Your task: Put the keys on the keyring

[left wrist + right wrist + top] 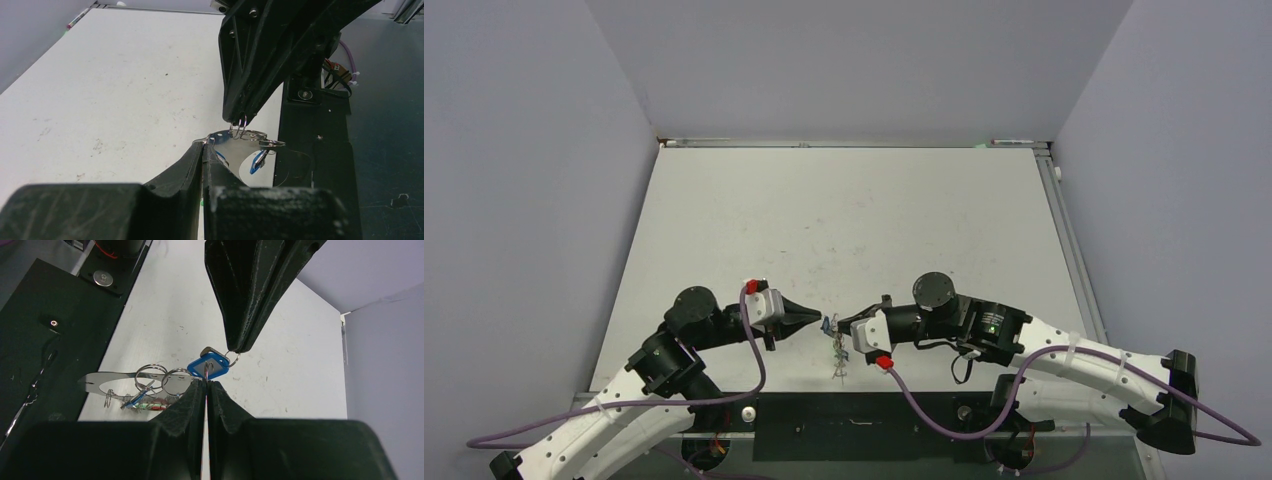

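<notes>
My left gripper [814,321] and right gripper [844,325] meet tip to tip just above the table's near edge. The left gripper [204,144] is shut on the small ring of a blue-tagged key [212,364]. The right gripper [206,382] is shut on thin wire at the end of the silvery keyring [100,379], right in front of the blue tag. Two split rings and keys with blue, green and red tags [145,402] hang from the keyring [235,145]. They dangle below the grippers [837,362].
The white table [844,220] stretches behind the grippers, with grey walls on three sides. A black base plate [854,425] lies along the near edge, right below the hanging keys. Purple cables loop from both wrists.
</notes>
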